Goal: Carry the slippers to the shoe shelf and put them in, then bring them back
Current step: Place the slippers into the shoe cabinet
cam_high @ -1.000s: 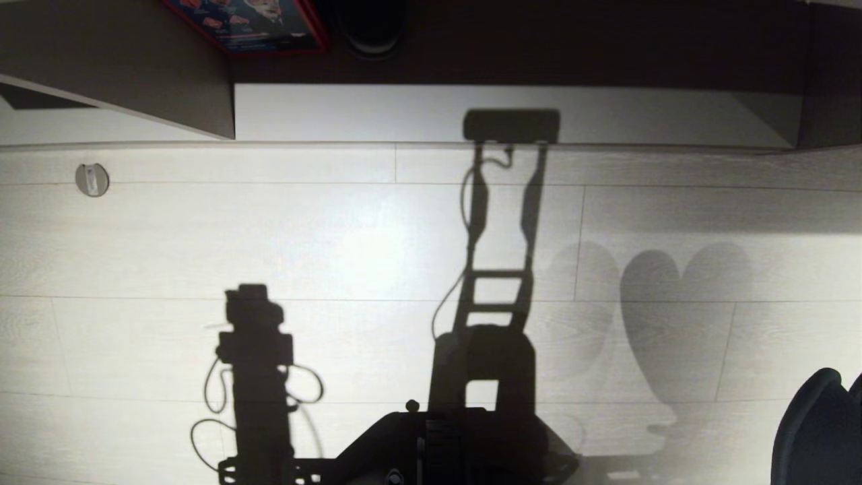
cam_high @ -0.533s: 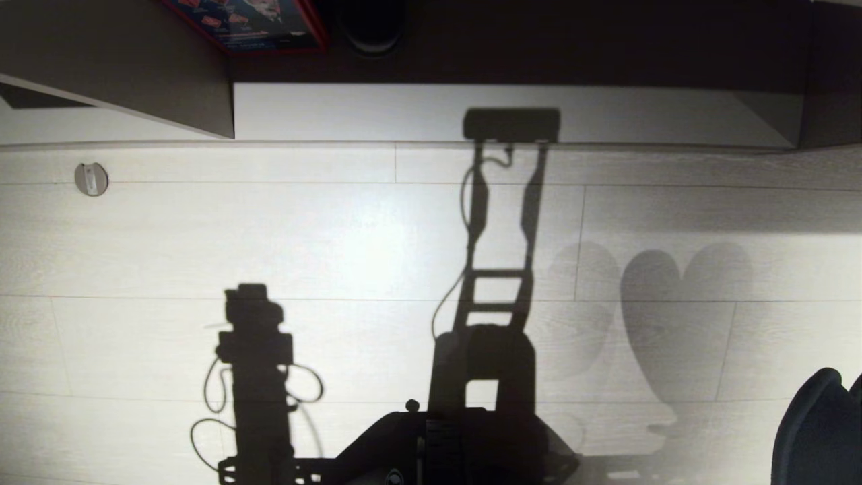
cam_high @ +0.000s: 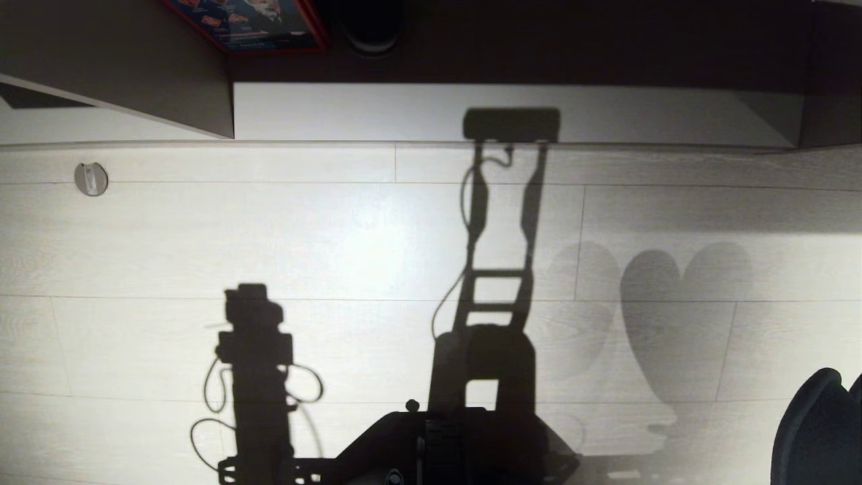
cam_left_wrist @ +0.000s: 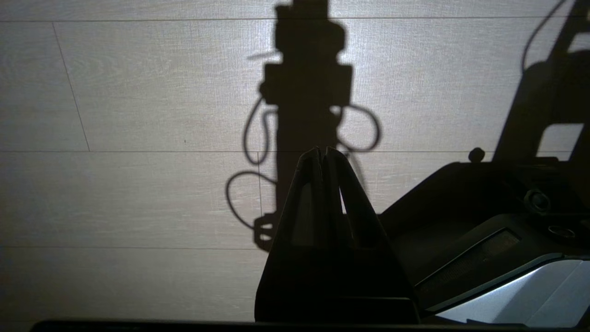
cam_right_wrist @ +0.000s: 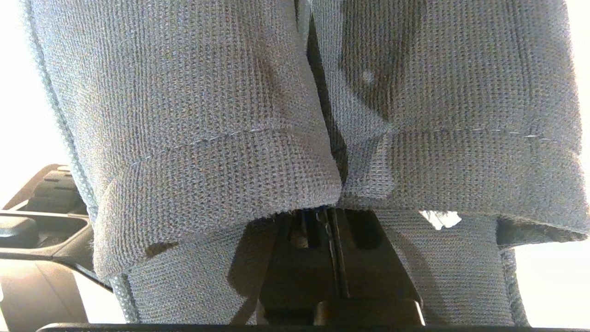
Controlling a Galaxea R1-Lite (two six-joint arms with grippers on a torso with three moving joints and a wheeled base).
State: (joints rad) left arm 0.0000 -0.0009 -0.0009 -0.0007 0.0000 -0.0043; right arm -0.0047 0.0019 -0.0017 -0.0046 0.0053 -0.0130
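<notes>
Nearest, low in the head view: dark robot base (cam_high: 444, 444) at the near edge, over a pale plank floor (cam_high: 135, 256).

Near right corner: the slippers (cam_high: 818, 431), a dark rounded pair hanging above the floor, cut off by the edge of the view. Pinched by the right gripper (cam_right_wrist: 329, 216), jaws clenched on the pair where the two meet, as seen in the right wrist view. Knit uppers side by side, filling that view. Small white tag (cam_right_wrist: 440, 219) showing just beside the fingertips.

Near left: left gripper (cam_left_wrist: 322, 154), seen only in the left wrist view. Fingers pressed together with nothing between them, poised above bare planks, the base close alongside.

Farther out on the floor: sharp shadows (cam_high: 256, 357) of an arm with looping cables at left and of the torso at centre. To the right, a soft heart-shaped shadow (cam_high: 680, 316).

Farther left, near the far edge of the floor: a small round fitting (cam_high: 91, 180) set into a plank.

Farthest, across the far side: the shoe shelf (cam_high: 774, 114), well apart from the slippers. Light base board (cam_high: 337, 111) lit and bare where visible, dark back (cam_high: 606, 47) above it, upright divider (cam_high: 168, 81) at left. At the far left top, a red-edged box (cam_high: 249, 23), partly out of view.
</notes>
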